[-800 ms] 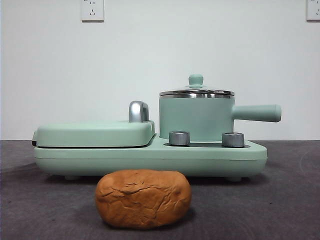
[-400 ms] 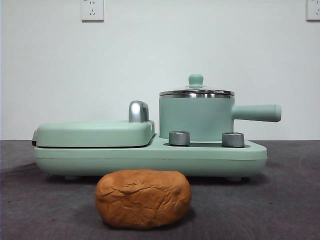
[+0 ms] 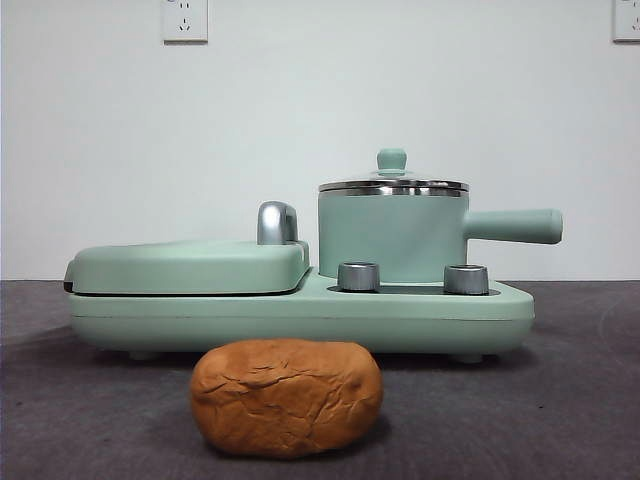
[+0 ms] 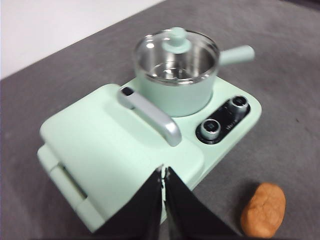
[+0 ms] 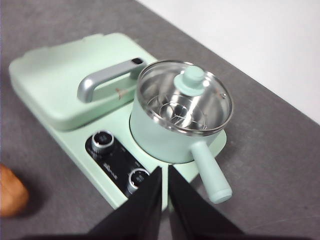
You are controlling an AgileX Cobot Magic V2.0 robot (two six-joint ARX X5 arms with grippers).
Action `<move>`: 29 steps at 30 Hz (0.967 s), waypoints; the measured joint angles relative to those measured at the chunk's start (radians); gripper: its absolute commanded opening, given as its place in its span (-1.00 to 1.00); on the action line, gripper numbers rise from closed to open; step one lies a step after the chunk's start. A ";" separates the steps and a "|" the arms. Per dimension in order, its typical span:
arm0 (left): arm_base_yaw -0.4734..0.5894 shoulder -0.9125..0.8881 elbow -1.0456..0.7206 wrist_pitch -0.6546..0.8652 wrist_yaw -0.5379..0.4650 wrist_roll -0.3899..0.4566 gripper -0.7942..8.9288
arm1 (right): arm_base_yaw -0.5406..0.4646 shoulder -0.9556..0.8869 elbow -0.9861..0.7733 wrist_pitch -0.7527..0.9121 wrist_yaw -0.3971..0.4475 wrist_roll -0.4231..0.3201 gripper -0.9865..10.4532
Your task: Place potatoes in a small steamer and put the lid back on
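The potato (image 3: 286, 397), an orange-brown cracked lump, lies on the grey table in front of the appliance; the wrist views show it too (image 4: 263, 209) (image 5: 10, 192). The mint-green small steamer (image 3: 392, 238) (image 4: 175, 92) (image 5: 150, 132) stands on the right half of the appliance base, handle pointing right in the front view. The glass lid (image 3: 392, 184) (image 4: 176, 57) (image 5: 185, 100) with its green knob rests on the steamer. My left gripper (image 4: 163, 170) hovers shut above the griddle side. Shut as well, my right gripper (image 5: 165, 170) hangs above the control panel. Neither holds anything.
A flat mint-green griddle (image 3: 190, 267) with a chrome handle (image 3: 277, 222) fills the left half of the base. Two steel knobs (image 3: 359, 276) (image 3: 466, 279) sit in front of the steamer. Grey table spreads around the appliance; a white wall stands behind.
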 measured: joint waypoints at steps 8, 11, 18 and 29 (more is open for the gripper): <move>-0.047 0.002 0.000 0.015 0.000 0.064 -0.20 | 0.000 0.000 0.000 -0.006 0.002 -0.044 -0.31; -0.061 0.002 0.000 0.045 0.000 0.064 -0.20 | 0.000 0.000 0.000 -0.008 0.002 -0.044 -0.31; -0.104 0.071 0.002 0.121 0.000 0.060 -0.20 | 0.000 0.000 0.000 -0.009 0.002 -0.039 -0.31; -0.219 0.418 0.002 0.518 0.000 -0.031 -0.27 | 0.000 0.000 0.000 -0.009 0.002 -0.038 -0.31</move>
